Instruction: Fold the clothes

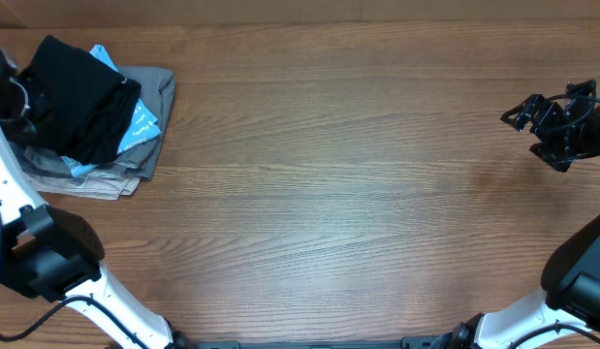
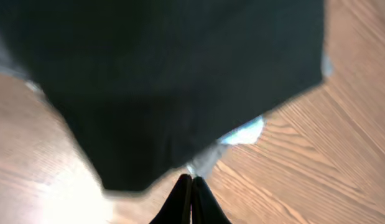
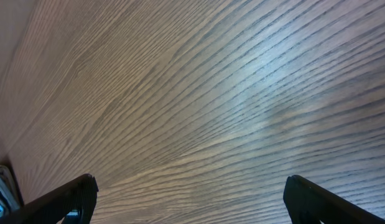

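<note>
Shirt sits atop light-blue garment and grey garments on table.

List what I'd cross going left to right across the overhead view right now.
black T-shirt → light-blue garment peeking out from under it → grey garment → bare stretch of table → right gripper, jaws open.

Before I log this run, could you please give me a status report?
Left tool shut, at the shirt's edge. Right tool open over the table. Shirt folded on the pile, left side. Nothing blocking either tool.
</note>
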`<state>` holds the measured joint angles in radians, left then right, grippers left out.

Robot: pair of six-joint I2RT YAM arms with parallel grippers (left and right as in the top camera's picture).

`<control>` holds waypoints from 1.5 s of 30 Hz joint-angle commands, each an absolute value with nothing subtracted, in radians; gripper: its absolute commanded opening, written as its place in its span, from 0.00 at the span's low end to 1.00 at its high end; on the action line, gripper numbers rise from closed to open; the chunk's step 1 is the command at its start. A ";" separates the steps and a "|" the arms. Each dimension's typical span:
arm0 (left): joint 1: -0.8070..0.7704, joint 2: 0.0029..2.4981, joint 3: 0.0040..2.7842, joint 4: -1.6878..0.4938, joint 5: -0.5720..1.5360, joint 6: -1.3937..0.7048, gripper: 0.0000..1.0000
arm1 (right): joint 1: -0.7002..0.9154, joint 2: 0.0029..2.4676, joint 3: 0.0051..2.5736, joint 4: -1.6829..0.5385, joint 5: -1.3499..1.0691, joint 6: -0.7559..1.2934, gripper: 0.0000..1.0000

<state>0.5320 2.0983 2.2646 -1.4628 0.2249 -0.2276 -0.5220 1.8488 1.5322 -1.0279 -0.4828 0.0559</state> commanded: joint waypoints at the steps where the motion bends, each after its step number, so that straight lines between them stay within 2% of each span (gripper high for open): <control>1: 0.548 2.122 2.117 -1.366 0.241 -0.194 0.04 | -0.521 1.839 1.551 -1.023 -0.482 0.056 1.00; 10: 0.569 2.122 1.853 -1.153 0.286 -0.196 0.04 | -0.521 1.839 1.551 -1.023 -0.482 0.056 1.00; 15: 0.562 2.082 1.963 -1.175 0.496 -0.200 0.04 | -0.521 1.839 1.551 -1.023 -0.482 0.056 1.00; 20: 0.511 2.007 2.150 -1.234 0.518 -0.218 0.05 | -0.521 1.839 1.551 -1.023 -0.482 0.056 1.00; 28: 0.278 1.925 2.221 -1.245 0.546 -0.224 0.06 | -0.521 1.839 1.551 -1.023 -0.482 0.056 1.00; 31: 0.181 1.926 2.211 -1.230 0.463 -0.225 0.17 | -0.521 1.839 1.551 -1.023 -0.482 0.056 1.00; 33: 0.118 1.929 2.211 -1.206 0.371 -0.234 0.34 | -0.521 1.839 1.551 -1.023 -0.482 0.056 1.00; 34: 0.093 1.929 2.211 -1.197 0.331 -0.245 0.45 | -0.521 1.839 1.551 -1.023 -0.482 0.056 1.00; 37: 0.024 1.929 2.211 -1.184 0.225 -0.258 0.94 | -0.521 1.839 1.551 -1.023 -0.482 0.056 1.00; 38: 0.006 1.929 2.211 -1.184 0.196 -0.258 1.00 | -0.521 1.839 1.551 -1.023 -0.482 0.056 1.00; 45: -0.060 1.929 2.211 -1.198 0.153 -0.258 1.00 | -0.521 1.839 1.551 -1.023 -0.482 0.056 1.00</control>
<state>-0.0467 1.9228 2.2139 -1.1919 0.2111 -0.2504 -0.5220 1.8488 1.5322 -1.0283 -0.4824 0.0559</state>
